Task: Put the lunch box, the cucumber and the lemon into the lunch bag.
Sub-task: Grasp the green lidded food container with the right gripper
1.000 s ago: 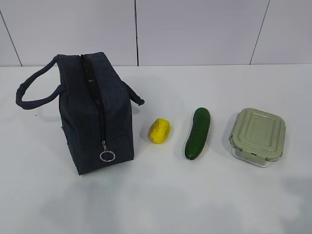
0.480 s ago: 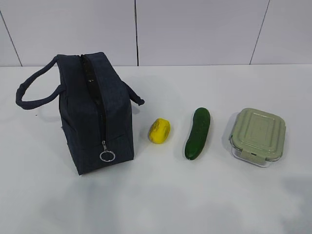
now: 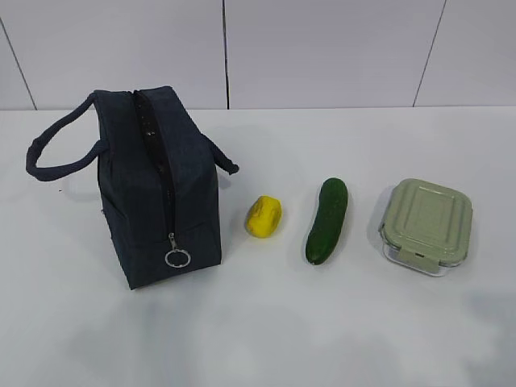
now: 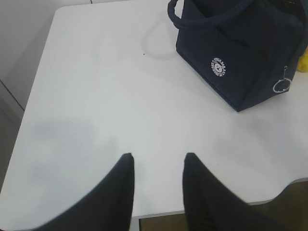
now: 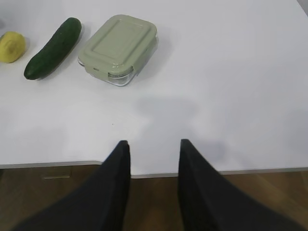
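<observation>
Navy fabric marks the left end of the row: the lunch bag (image 3: 161, 189) stands upright on the white table (image 3: 266, 330), its zipper (image 3: 164, 185) running over the top and down the near end, where the metal ring pull (image 3: 177, 258) hangs low. From these views the zipper looks open, so my guess is that the bag need not be opened before anything goes in. 1 loop handle (image 3: 56, 157) flops out to the left, leaving the zipper line unobstructed.

Just right of the bag, apart from it, lies the lemon (image 3: 264, 216); next comes the cucumber (image 3: 327, 220), lying lengthwise toward the camera; then the lunch box (image 3: 426, 225), flat with its sage-green lid on. All 3 items sit spaced apart in a line, which should leave room for fingers to come down around each one.

Neither arm has engaged. The left gripper (image 4: 156, 163) hovers over bare table near the front edge, well short of the bag, jaws parted and empty. The right gripper (image 5: 151, 149) hangs at the table's front edge, well short of the lunch box, likewise parted and holding nothing.
</observation>
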`<action>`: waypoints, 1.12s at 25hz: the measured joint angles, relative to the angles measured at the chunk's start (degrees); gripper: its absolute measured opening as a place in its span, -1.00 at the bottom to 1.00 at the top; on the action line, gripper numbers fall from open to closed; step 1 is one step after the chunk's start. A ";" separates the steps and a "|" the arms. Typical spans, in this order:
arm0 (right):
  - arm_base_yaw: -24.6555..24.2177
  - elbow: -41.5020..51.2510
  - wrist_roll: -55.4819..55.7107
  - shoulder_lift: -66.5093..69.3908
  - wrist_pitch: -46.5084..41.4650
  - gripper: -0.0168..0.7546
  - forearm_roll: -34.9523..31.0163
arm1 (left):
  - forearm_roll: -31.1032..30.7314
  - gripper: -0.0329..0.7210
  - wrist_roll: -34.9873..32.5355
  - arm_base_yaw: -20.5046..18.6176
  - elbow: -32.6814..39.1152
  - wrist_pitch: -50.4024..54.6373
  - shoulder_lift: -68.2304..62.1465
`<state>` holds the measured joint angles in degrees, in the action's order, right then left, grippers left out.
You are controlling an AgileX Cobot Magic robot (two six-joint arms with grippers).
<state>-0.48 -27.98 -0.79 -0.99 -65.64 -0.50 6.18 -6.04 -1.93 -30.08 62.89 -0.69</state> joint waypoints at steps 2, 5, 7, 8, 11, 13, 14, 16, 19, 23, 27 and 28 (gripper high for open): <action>0.00 0.00 0.00 0.00 0.00 -0.29 0.00 | 0.00 -0.27 0.00 0.00 0.00 0.00 0.00; 0.00 0.00 0.00 0.00 0.00 -0.29 0.00 | 0.00 -0.27 0.00 0.00 0.00 0.00 0.00; 0.00 0.00 0.00 0.00 0.00 -0.29 0.00 | 0.00 -0.27 0.00 0.00 0.00 0.00 0.00; 0.00 0.00 0.00 0.00 0.00 -0.29 0.00 | 0.00 -0.27 0.00 0.00 0.00 0.00 0.00; 0.00 0.00 0.00 0.00 0.00 -0.29 0.00 | 0.00 -0.27 0.00 0.00 0.00 0.00 0.00; 0.00 0.00 0.00 0.00 0.00 -0.29 0.00 | 0.00 -0.27 0.00 0.00 0.00 0.00 0.00; 0.00 0.00 0.00 0.00 0.00 -0.28 0.00 | 0.00 -0.27 0.00 0.00 0.00 0.00 0.00; 0.00 0.00 0.00 0.00 0.00 -0.19 -0.11 | 0.00 -0.27 0.00 0.00 0.00 0.00 0.00; 0.00 0.00 0.00 0.00 0.00 0.02 -0.56 | 0.00 -0.27 0.00 0.00 0.00 0.00 0.00; 0.00 0.00 0.00 0.00 0.00 0.11 -1.02 | 0.00 -0.27 0.00 0.00 0.00 0.00 0.00; 0.00 -0.57 0.00 1.59 0.52 0.12 -2.17 | 0.00 -0.27 0.00 0.00 0.00 0.00 0.00; 0.00 -0.59 0.00 2.45 0.89 0.12 -2.29 | 0.00 -0.27 0.00 0.00 0.00 0.00 0.00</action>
<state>-0.48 -28.57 -0.79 1.46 -64.76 -2.79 6.18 -6.04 -1.93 -30.08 62.89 -0.69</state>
